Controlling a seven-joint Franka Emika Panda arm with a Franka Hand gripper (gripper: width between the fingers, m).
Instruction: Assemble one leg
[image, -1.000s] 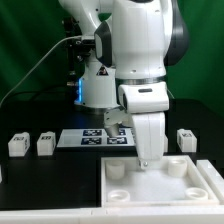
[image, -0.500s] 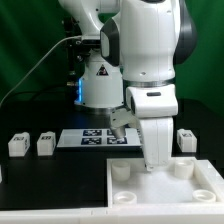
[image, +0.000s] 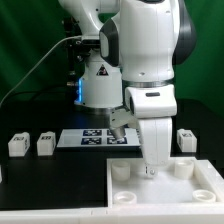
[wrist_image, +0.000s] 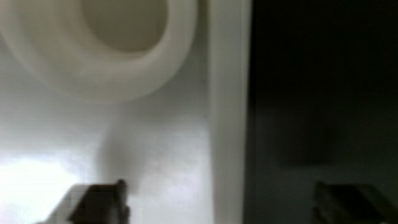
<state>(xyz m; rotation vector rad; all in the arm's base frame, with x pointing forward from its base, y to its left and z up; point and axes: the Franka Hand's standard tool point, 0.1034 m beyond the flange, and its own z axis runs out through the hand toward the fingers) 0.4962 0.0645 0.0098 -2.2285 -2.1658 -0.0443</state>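
I've opened my gripper (image: 152, 169) over the tabletop (image: 160, 196), fingers (wrist_image: 98, 203) apart and empty, probably lining up beside its corner socket (wrist_image: 103, 38).

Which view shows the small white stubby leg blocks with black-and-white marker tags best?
The exterior view: two small white leg blocks stand at the exterior view's left, a third at the exterior view's right. The wrist view shows none, only the large white tabletop, a round socket and the open gripper.
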